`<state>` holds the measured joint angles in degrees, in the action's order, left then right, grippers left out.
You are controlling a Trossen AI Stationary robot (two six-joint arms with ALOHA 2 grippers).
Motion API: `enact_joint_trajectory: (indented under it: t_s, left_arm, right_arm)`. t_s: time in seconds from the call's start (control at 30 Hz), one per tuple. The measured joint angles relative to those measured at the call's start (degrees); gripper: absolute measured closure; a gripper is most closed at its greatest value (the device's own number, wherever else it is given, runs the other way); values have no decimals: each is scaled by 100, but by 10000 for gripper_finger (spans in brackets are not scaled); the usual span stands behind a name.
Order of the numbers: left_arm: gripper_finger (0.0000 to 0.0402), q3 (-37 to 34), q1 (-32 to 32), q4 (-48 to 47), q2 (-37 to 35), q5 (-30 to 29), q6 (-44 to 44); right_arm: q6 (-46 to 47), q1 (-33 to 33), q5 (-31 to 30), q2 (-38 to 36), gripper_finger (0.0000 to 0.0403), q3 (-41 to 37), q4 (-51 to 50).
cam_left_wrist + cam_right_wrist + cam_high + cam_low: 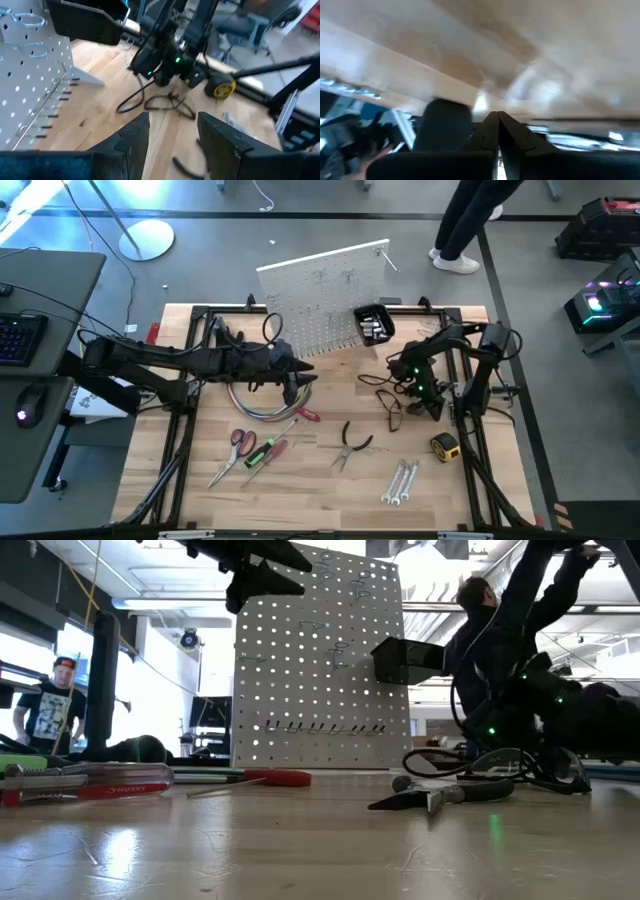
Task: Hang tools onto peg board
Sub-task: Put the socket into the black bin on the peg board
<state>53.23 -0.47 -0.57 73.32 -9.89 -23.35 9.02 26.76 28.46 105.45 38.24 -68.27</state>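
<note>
Wooden table [330, 480] carried everything, w/ a black metal frame [190, 430] round its edges. Peg board [320, 295] stood at the far edge, straight ahead of the left gripper [296, 385] and a bit to its far side; small black bin [374, 324] was fixed on the board's right part, btwn the two grippers and farther back.

Left arm reached across from the left side, gripper raised above the tabletop in the low view [262, 582], close in front of the board. Its fingers [131, 145] stood partly apart, a clear gap btwn them, nothing in it.

Right gripper [432, 402] sat low by the right frame rail, fingers pressed together [497, 131], gripping nothing visible. A pair of dark-framed glasses lay just beside it on the left-gripper side.

Coloured cable bundle [262, 406] curved just below the left gripper, nearer the front.

Rest of the tools lay toward the front, apart from both grippers: purple-handled scissors [234, 450], green-handled screwdriver [262, 448] and red-handled screwdriver [272, 454] near-front of the left gripper; black-handled pliers [350, 444] btwn the grippers; silver wrenches [400, 482] and yellow tape measure [445, 446] near-front of the right gripper.

Person in dark T-shirt [48, 705] stood in the room behind.
</note>
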Motion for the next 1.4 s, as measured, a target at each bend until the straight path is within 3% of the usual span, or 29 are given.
enact_joint_trajectory:
  t_s: [0.17,0.27,0.47,0.57,0.93,1.17,1.4]
  left_arm:
    - [238,0,20,426,0,-22,6]
    - [238,-1,24,474,0,-125,4]
    - [238,0,-1,477,0,-123,-3]
    - [238,0,-9,473,0,-119,-3]
    - [238,0,-7,471,0,-121,245]
    - [238,0,9,464,0,-122,332]
    - [238,0,39,462,0,-142,549]
  right_arm:
    - [-164,157,-1260,-94,403,325,-775]
    - [-218,227,-1109,-150,403,526,-876]
    - [538,-71,-634,-279,403,622,-392]
    - [1180,-436,-581,-457,403,551,7]
    - [4692,-1736,-1824,-1811,403,472,329]
    - [6913,-2512,-2686,-2782,403,471,-534]
    - [8223,-3378,-3043,-2680,403,336,-534]
